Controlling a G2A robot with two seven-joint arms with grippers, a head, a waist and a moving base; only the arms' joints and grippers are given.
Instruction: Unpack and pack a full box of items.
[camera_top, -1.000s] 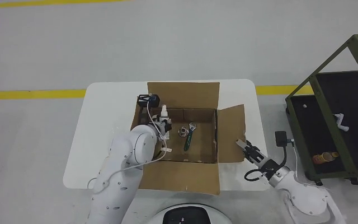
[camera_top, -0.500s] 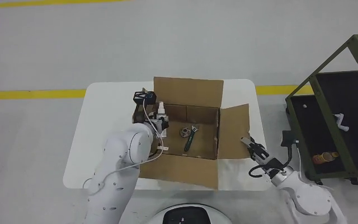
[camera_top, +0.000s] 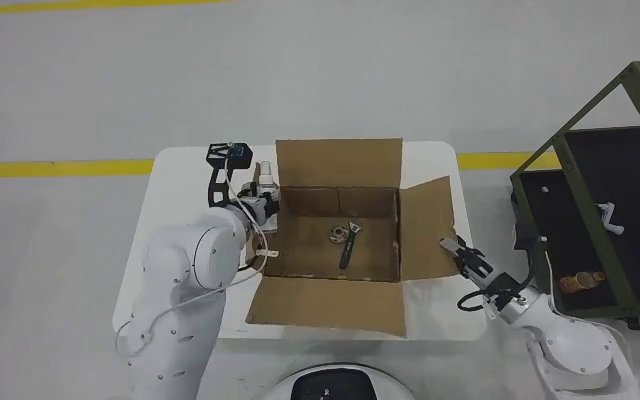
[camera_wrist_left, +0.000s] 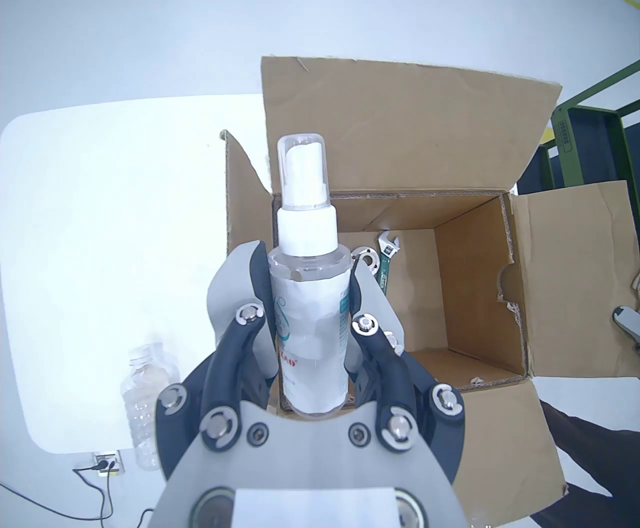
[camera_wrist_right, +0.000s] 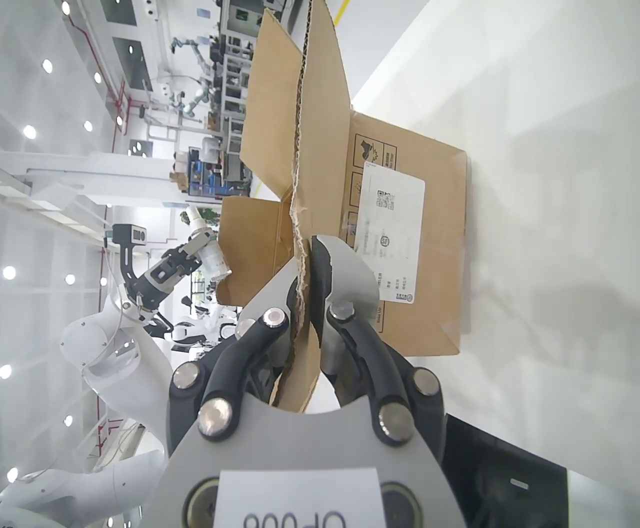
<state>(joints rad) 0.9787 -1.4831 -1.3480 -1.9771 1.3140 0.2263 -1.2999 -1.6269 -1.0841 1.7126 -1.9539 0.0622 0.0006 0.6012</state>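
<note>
Clamping the bottle (camera_wrist_left: 306, 225) by its body, the left tool (camera_wrist_left: 307, 265) has its fingers drawn in snug on both sides. The bottle's long axis therefore runs crosswise to the tool, capped nozzle higher than the base. Seen from above, the left tool (camera_top: 260, 198) and bottle (camera_top: 265, 172) hang over the left wall of the box (camera_top: 330, 305), near its far left corner, clear of the cardboard. From there the box's open well lies to the right, with a wrench (camera_top: 348, 245) and a metal ring (camera_top: 338, 236) on its floor, well apart from the bottle. Bare table (camera_top: 175, 190) lies to the left. With so little in the box, this looks like unpacking, so the next move is probably leftward and down onto the table. Held at a slant, the bottle may have to be tipped or laid on its side. Across the box, the right tool (camera_wrist_right: 309, 260) pinches the torn edge of the right flap (camera_wrist_right: 295, 125), jaws nearly together on the cardboard. That arm is far from the bottle.
</note>
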